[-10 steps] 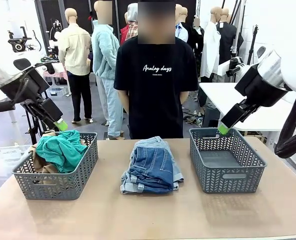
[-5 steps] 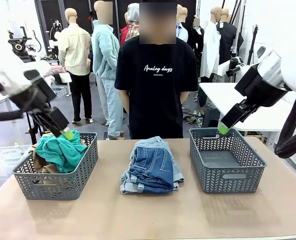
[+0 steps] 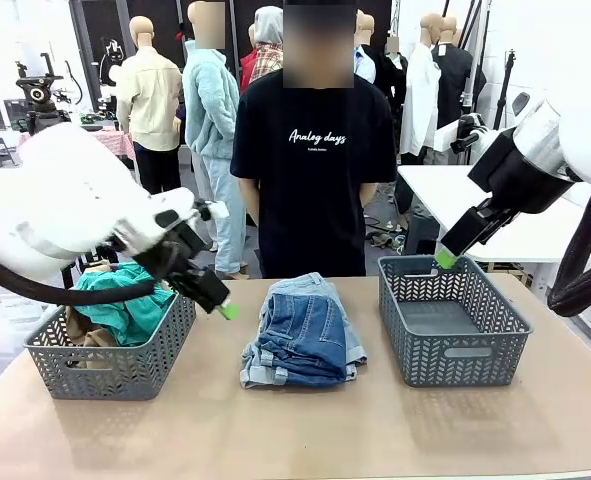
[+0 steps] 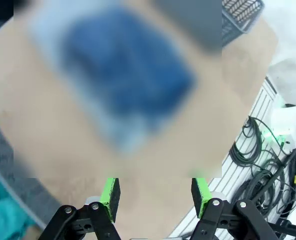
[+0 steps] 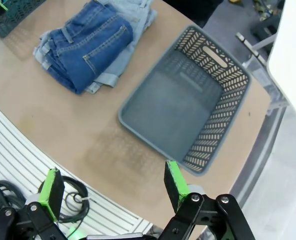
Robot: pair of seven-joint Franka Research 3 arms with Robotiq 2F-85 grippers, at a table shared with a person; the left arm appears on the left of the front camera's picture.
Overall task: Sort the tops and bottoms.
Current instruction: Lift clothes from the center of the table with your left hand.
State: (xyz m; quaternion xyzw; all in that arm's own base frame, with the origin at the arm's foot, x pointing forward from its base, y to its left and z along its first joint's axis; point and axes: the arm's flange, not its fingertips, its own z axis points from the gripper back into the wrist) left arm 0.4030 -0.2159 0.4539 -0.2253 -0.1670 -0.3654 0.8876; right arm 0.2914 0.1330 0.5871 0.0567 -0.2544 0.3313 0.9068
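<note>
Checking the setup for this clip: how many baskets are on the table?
2. The left basket holds a teal shirt and a tan shirt; the right basket is empty. Nothing suggests a hidden third.

Your left arm reaches in toward the middle, with the left gripper (image 3: 226, 310) (image 4: 155, 196) angled downward, fingers partly spread and empty. Your right arm is raised at the right, with the right gripper (image 3: 445, 259) (image 5: 112, 186) tilted down, fingers spread wide and empty.
</note>
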